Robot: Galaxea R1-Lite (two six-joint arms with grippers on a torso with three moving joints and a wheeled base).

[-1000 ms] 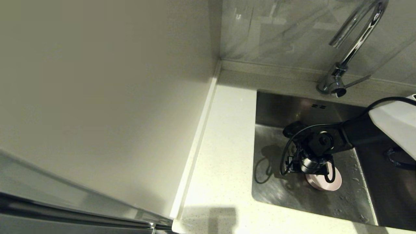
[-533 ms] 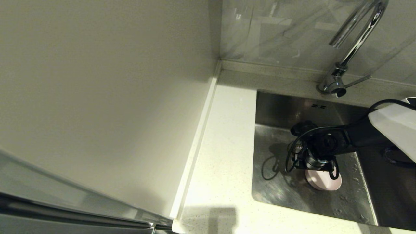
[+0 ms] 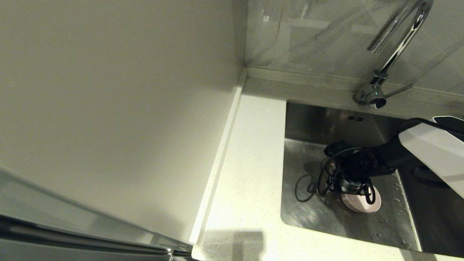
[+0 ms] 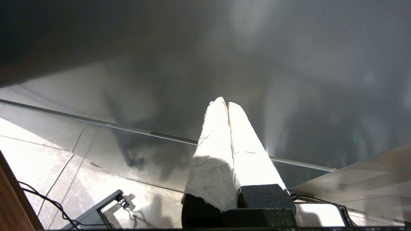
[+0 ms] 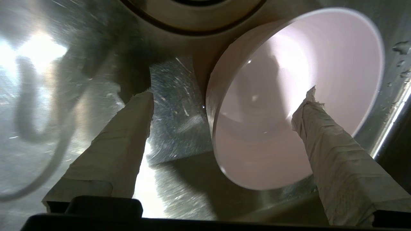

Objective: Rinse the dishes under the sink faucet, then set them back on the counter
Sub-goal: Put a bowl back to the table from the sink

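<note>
A pale pink bowl (image 3: 364,204) lies on the floor of the steel sink (image 3: 308,214), near its front right. My right arm's wrist (image 3: 357,166) hangs just above it, pointing down. In the right wrist view my right gripper (image 5: 228,96) is open and straddles the bowl's (image 5: 257,134) near rim. One fingertip (image 5: 310,96) is inside the bowl. The other fingertip (image 5: 144,99) is outside it, over the sink floor. The chrome faucet (image 3: 391,54) stands at the back right. No dish shows on the counter (image 3: 250,174). My left gripper (image 4: 224,102) is shut, empty and parked away from the sink.
The drain strainer (image 5: 192,12) lies just beyond the bowl. Water drops (image 3: 397,192) dot the sink floor near a raised ridge (image 3: 407,210) on the right. Two overflow slots (image 3: 355,118) sit in the back wall. A cream wall panel (image 3: 108,108) bounds the counter's left.
My right wrist has come down and slightly right, closer over the pink bowl. Its fingers stay open. The bowl has not moved.
</note>
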